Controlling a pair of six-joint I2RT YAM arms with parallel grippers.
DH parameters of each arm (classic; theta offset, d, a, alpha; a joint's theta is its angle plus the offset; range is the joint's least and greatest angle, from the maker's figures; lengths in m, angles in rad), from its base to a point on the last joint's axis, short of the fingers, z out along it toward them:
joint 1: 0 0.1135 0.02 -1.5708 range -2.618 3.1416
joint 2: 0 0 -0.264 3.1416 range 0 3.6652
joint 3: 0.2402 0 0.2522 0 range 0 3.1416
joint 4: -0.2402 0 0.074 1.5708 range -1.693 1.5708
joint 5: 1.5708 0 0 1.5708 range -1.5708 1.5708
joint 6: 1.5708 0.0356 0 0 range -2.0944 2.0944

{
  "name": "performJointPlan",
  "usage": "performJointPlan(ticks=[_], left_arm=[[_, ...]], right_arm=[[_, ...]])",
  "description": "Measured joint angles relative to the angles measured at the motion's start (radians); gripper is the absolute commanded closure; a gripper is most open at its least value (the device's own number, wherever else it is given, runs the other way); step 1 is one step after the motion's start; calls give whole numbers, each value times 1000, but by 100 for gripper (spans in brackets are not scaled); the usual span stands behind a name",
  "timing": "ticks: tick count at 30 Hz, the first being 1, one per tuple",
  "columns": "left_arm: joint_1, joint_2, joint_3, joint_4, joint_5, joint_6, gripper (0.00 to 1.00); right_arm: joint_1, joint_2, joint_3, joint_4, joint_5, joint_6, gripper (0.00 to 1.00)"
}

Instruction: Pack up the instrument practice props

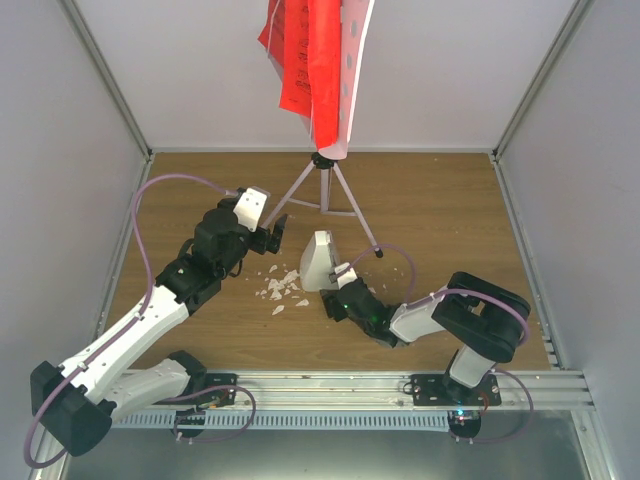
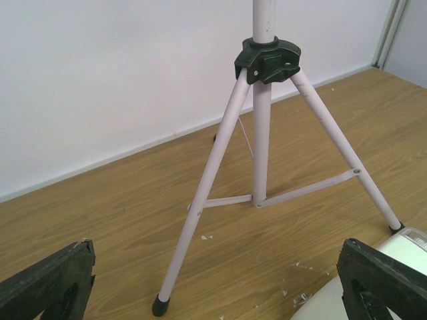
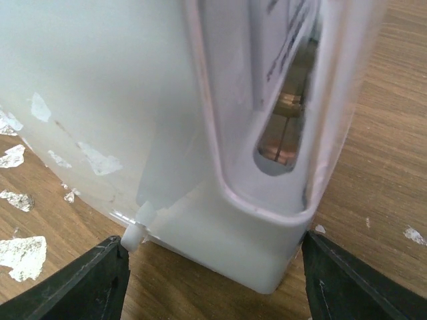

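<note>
The music stand stands at the back middle on white tripod legs, its pale perforated plate tilted, with red ribbed sheets hanging on it. A small white pyramid-shaped metronome stands upright in front of the tripod. My right gripper is open and low, its jaws straddling the metronome's base, and each black finger stands very close to a side. My left gripper is open and holds nothing. It faces the tripod, whose near leg foot sits beyond its fingers.
Small white crumbs lie scattered on the wooden floor left of the metronome. White walls close in the back and both sides. A metal rail runs along the near edge by the arm bases.
</note>
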Motion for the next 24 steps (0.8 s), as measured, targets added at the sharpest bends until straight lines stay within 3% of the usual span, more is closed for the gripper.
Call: performJointPlan(ticks=[8,12,16,24], left_arm=[[2,0,0,0,0,3,1],[2,0,0,0,0,3,1],[2,0,0,0,0,3,1],[5,0,-2,1,0,3,1]], right_arm=[[0,0,-1,5,1,-5,32],[0,0,-1,6,1,-5,22],[0,-1,-2,10,1,-15,1],[1,-165,-72,-12,6,-11,0]])
